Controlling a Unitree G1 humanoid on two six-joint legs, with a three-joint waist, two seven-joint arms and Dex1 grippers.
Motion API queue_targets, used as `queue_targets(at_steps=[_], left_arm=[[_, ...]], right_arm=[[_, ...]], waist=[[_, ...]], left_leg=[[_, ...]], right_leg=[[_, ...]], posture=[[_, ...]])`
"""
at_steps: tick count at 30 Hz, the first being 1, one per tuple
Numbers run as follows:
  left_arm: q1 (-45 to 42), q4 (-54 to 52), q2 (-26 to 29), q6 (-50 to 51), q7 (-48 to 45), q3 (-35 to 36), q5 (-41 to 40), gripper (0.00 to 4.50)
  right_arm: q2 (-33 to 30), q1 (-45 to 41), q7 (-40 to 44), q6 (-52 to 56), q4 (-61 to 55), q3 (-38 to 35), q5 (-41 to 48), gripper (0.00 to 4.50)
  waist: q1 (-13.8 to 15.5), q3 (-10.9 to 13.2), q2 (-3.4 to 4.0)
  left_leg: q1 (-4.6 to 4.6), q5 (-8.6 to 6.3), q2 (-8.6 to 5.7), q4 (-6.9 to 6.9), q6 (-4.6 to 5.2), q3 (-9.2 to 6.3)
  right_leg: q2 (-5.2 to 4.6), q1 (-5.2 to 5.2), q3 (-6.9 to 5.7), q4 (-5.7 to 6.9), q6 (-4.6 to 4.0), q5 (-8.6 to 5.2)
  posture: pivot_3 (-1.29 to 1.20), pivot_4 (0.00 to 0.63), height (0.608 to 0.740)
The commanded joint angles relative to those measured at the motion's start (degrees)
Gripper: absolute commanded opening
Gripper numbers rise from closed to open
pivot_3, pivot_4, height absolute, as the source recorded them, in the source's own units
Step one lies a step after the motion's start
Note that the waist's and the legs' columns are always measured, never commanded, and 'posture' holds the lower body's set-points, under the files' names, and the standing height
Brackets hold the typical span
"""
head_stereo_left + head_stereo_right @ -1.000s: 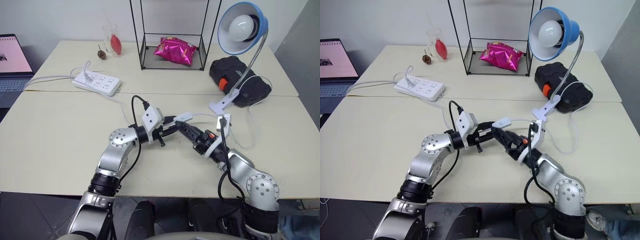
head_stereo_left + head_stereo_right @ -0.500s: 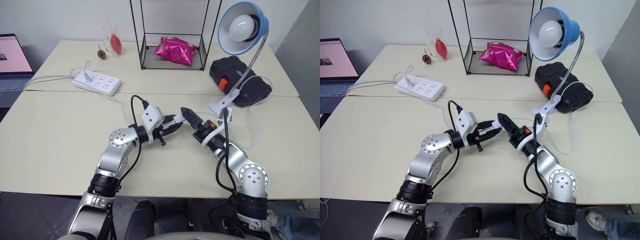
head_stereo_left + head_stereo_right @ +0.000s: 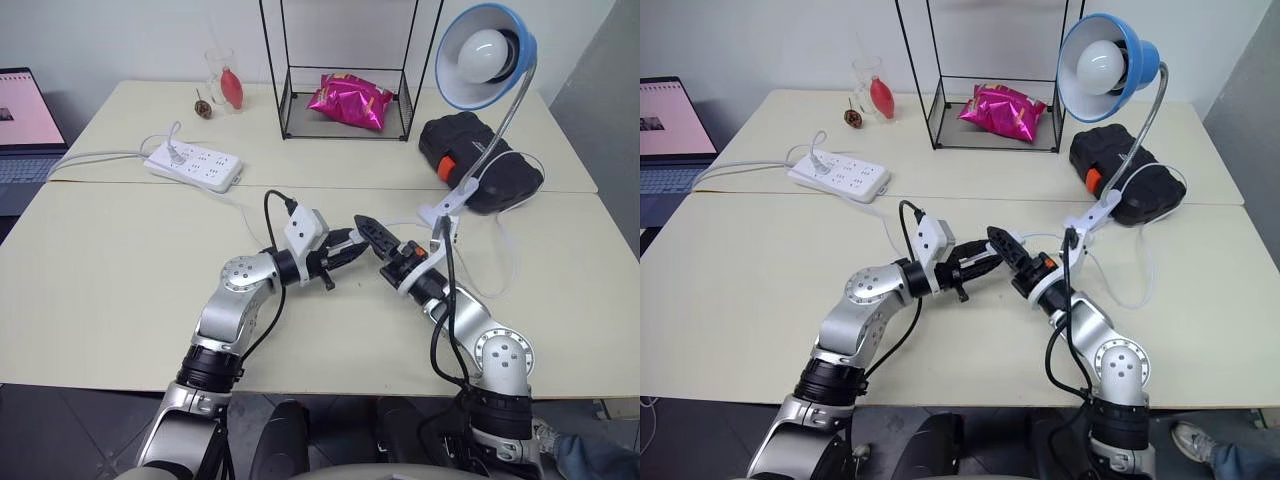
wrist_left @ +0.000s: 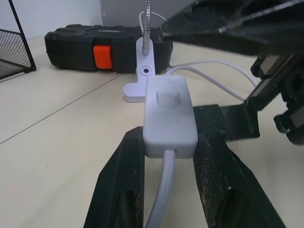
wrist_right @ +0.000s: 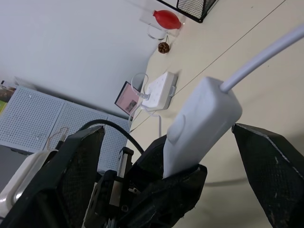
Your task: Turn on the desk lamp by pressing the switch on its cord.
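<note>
The desk lamp [image 3: 485, 55] has a light-blue shade on a silver gooseneck, and its white clip base [image 3: 445, 212] rests on the table right of centre. My left gripper [image 4: 170, 142] is shut on the switch [image 4: 170, 114], a small white block held level above the table with its button facing up. The cord [image 4: 160, 204] leaves the switch at both ends and loops on the table near the lamp's base [image 3: 512, 255]. My right gripper [image 5: 166, 130] faces the left one and is open. One of its fingers [image 5: 71, 180] stands on each side of the switch [image 5: 202, 118].
A white power strip [image 3: 195, 165] lies at the back left, and a laptop [image 3: 25, 130] sits at the far left edge. A black case [image 3: 480, 160] stands behind the lamp's base. A wire rack [image 3: 345, 70] holding a pink bag, and a glass [image 3: 225, 85], stand at the back.
My right gripper has stayed at the same height and shifted slightly, so its open fingers now cover the switch. The left gripper has kept still with the switch in it.
</note>
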Motion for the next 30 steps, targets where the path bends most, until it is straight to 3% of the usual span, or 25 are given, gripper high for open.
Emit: queue_targets(at_steps=[1, 14, 22, 30], left_arm=[[-0.9, -3.0, -0.2, 0.7, 0.6, 0.9, -1.7, 1.09], [-0.3, -3.2, -0.1, 0.7, 1.0, 0.4, -1.7, 1.09], [-0.3, -2.9, -0.1, 0.5, 1.0, 0.4, -1.6, 1.09], [-0.5, -2.9, -0.3, 0.5, 0.9, 0.3, -1.7, 1.09]], right_arm=[[1.5, -0.5, 0.3, -1.3, -0.2, 0.7, 0.9, 4.5], [2.1, -1.1, -0.2, -4.0, 1.1, 0.2, 2.1, 4.5], [1.8, -0.8, -0.4, -3.9, 1.3, 1.0, 2.3, 2.95], [1.6, -0.7, -0.9, -3.7, 1.4, 1.5, 2.4, 1.11]], waist=[[0.0, 0.0, 0.0], [-0.1, 0.0, 0.0], [-0.2, 0.0, 0.0], [-0.2, 0.0, 0.0]], left_leg=[[0.0, 0.0, 0.0, 0.0, 0.0, 0.0], [-0.01, 0.0, 0.0, -0.08, 0.0, 0.01], [-0.01, 0.0, 0.0, -0.09, 0.0, 0.01], [-0.01, 0.0, 0.0, -0.12, 0.0, 0.01]], right_leg=[[0.0, 0.0, 0.0, 0.0, 0.0, 0.0], [0.0, -0.02, 0.0, -0.04, -0.02, -0.02], [0.0, -0.03, 0.01, -0.05, -0.02, -0.02], [0.0, -0.04, 0.01, -0.06, -0.03, -0.03]], posture=[[0.0, 0.15, 0.74], [0.0, 0.15, 0.74], [0.0, 0.15, 0.74], [0.0, 0.15, 0.74]])
